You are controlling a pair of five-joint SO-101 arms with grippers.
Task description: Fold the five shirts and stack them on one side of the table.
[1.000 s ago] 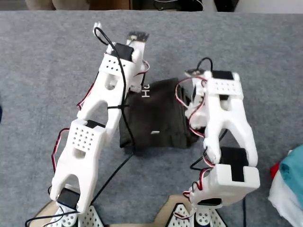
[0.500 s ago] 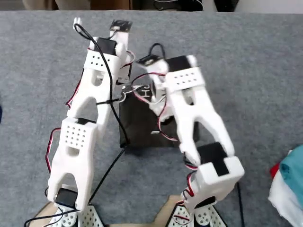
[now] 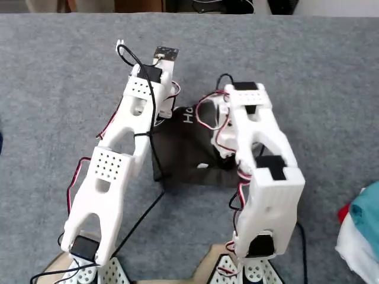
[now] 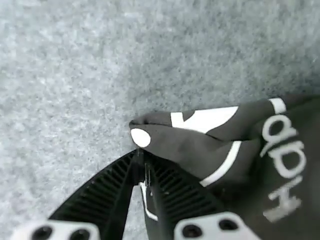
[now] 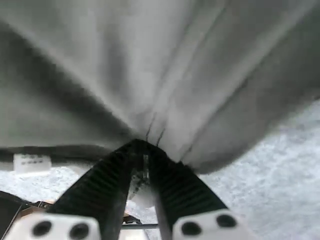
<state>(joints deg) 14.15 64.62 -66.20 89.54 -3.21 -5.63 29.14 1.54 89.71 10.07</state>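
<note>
built from chunky white plastic shells on both the left arm (image 3: 109,171) and the right arm (image 3: 266,189), with forked links, grids of small round holes (image 3: 105,167) and black servo blocks (image 3: 272,167) set at the joints. strung with a long black cable (image 3: 146,133) down the left side and bundles of red, white and black wires (image 3: 220,127) looping beside the right one. tipped with black ribbed fingers on the left claw (image 4: 141,156) and the right claw (image 5: 145,152), each on a white mount with dark round screw holes (image 4: 42,232).
</note>
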